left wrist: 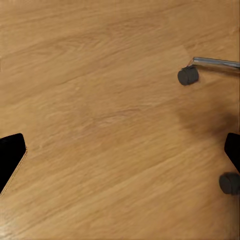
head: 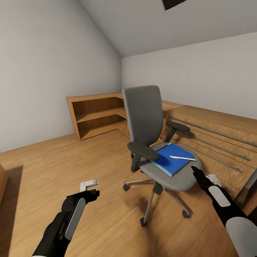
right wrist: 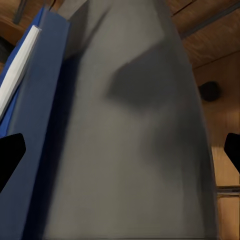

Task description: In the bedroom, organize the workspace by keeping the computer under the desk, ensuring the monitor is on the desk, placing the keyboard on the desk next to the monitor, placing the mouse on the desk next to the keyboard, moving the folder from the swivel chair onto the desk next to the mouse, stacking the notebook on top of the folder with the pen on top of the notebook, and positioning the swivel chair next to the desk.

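The right claw (head: pixel 196 172), open, hangs just beside the blue folder (head: pixel 170 159) on the swivel chair (head: pixel 157 142). The left claw (head: pixel 93 188) is open too. Next job, I think: grab the folder's near edge.

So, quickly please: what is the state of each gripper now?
Left gripper: open, holding nothing, above the wooden floor.
Right gripper: open, holding nothing, at the swivel chair seat beside the folder.

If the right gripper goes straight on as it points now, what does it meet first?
Most likely the chair's grey seat: in the right wrist view the seat lies straight ahead between the fingertips of the right gripper, with the blue folder off to one side. Depth is hard to judge, so this is a best guess.
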### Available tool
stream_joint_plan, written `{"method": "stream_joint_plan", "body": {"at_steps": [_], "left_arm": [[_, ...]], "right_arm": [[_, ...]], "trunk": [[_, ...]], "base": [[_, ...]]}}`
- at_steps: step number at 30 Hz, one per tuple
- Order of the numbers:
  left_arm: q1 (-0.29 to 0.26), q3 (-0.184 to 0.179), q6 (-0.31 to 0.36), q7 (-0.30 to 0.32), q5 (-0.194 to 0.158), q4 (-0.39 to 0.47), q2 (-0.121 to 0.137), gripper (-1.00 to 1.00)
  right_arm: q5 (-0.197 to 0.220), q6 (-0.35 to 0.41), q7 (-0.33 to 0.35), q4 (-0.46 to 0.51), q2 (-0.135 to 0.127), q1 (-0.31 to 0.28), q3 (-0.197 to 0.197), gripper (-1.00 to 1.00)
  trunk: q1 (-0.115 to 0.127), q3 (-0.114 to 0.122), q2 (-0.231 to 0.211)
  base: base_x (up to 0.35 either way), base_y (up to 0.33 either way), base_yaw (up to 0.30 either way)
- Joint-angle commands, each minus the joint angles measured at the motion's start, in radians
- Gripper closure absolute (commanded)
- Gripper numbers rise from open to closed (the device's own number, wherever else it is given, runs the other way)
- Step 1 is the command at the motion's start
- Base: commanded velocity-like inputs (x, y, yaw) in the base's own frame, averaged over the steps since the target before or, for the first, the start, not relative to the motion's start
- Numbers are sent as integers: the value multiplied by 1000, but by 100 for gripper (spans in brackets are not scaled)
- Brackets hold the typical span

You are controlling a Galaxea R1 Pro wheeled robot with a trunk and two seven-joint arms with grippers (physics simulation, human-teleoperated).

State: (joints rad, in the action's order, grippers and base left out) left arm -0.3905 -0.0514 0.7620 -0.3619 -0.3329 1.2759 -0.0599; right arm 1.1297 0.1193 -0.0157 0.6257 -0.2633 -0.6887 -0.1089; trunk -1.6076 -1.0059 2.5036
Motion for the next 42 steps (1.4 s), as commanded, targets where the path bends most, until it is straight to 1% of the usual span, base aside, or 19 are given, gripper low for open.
{"method": "stream_joint_plan", "body": {"at_steps": [1,17,22,35,37,39,42], "left_arm": [[-1,-2,2,-9,-10,0,0,-100],[-1,-3,2,-11,-9,0,-1,-100],[-1,-13,2,-12,-9,0,-1,-100],[-1,-15,2,-12,-9,0,-1,-100],[-1,-15,2,-12,-9,0,-1,-100],[-1,-15,2,-12,-9,0,-1,-100],[-1,-14,2,-12,-9,0,-1,-100]], "right_arm": [[15,5,0,2,1,0,0,-100],[13,3,0,2,1,0,0,-100],[13,3,0,2,1,0,0,-100],[11,3,0,1,1,0,2,-100],[5,3,0,1,2,0,2,-100],[-13,2,0,2,3,0,4,-100],[-43,-4,-4,1,18,0,4,-100]], "trunk": [[0,-1,0],[0,-1,0],[0,-1,0],[0,-1,0],[0,-1,0],[0,-1,0],[0,-1,0]], "base": [[125,153,0],[-10,-5,0],[-238,-176,0],[-276,-184,0],[-279,-182,0],[-279,-181,0],[-210,-119,0]]}}
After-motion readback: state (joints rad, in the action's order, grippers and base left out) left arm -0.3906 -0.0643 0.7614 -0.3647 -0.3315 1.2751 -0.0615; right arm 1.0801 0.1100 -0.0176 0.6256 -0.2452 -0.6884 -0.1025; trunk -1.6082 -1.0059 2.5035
